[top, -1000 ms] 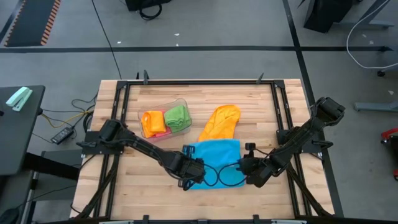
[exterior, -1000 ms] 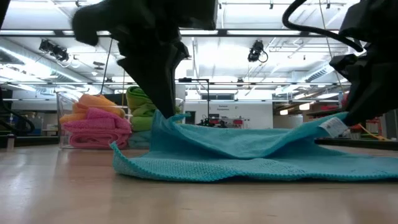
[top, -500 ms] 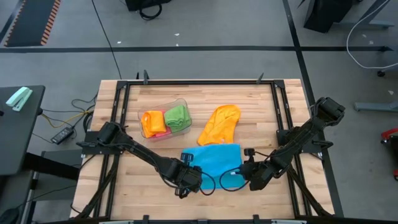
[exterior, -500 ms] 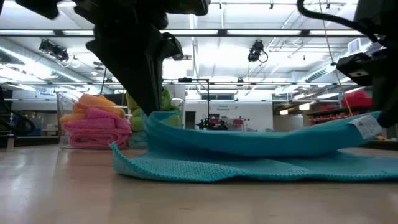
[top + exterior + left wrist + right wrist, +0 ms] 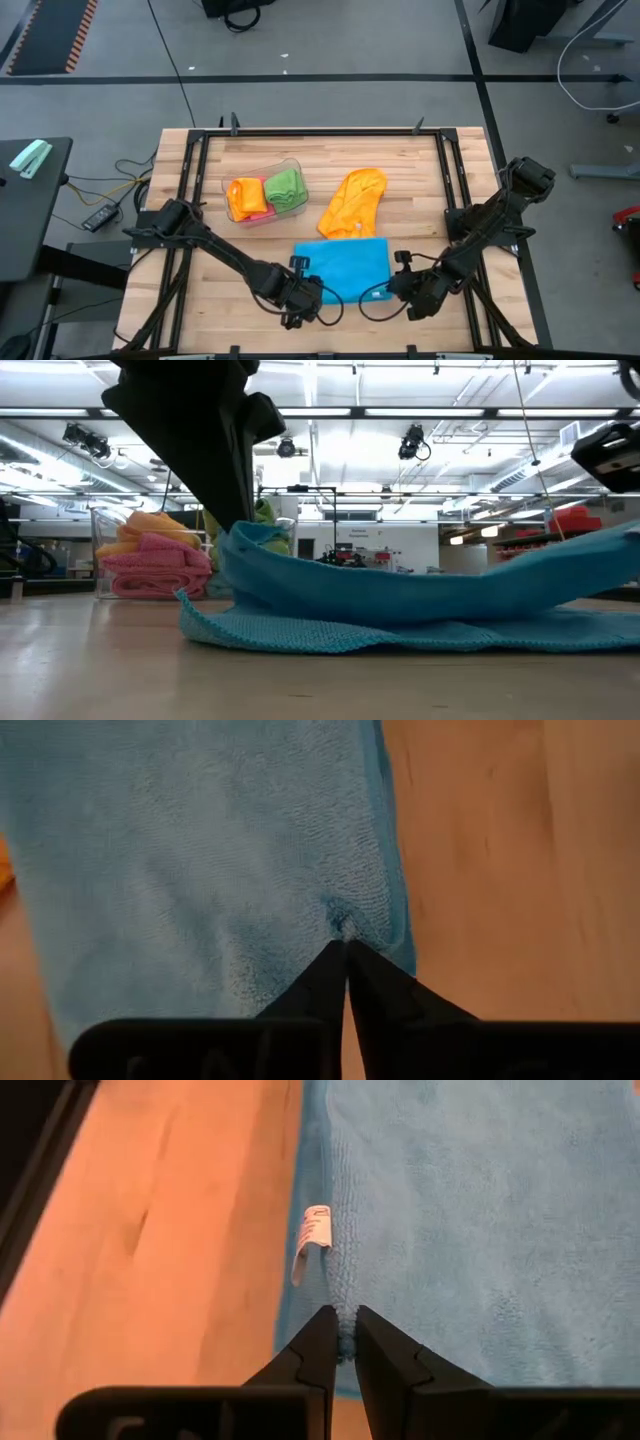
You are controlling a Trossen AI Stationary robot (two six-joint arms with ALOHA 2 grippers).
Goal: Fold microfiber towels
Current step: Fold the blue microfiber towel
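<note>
**Trainee:** High view first: where does the sky-blue towel (image 5: 345, 266) lie, and what have the end effectors got?

**Instructor:** You see it spread at the near middle of the bench (image 5: 420, 190), its long axis running side to side between the two arms. The left end effector (image 5: 303, 297) sits at the towel's near left corner; the right end effector (image 5: 403, 288) sits at its near right corner. Each wrist view shows the fingers pressed nearly together with a pinch of blue edge between them, so you may read both as clamped on the towel. A small white tag (image 5: 314, 1230) hangs from the hem just beside the right-hand pinch.

**Trainee:** Which way does the cloth lie from the tips?

**Instructor:** Away from you, towards the orange towel (image 5: 353, 198), which lies just beyond its far edge. In the low view the held edge hangs above a lower layer resting on the bench. My judgement: the fold turns on carrying both corners evenly along that near-to-far line. Neither arm is nearer; each owns one corner.

**Trainee:** And the others?

**Instructor:** Folded cloths sit in the clear tub (image 5: 290, 165), well apart.
</note>
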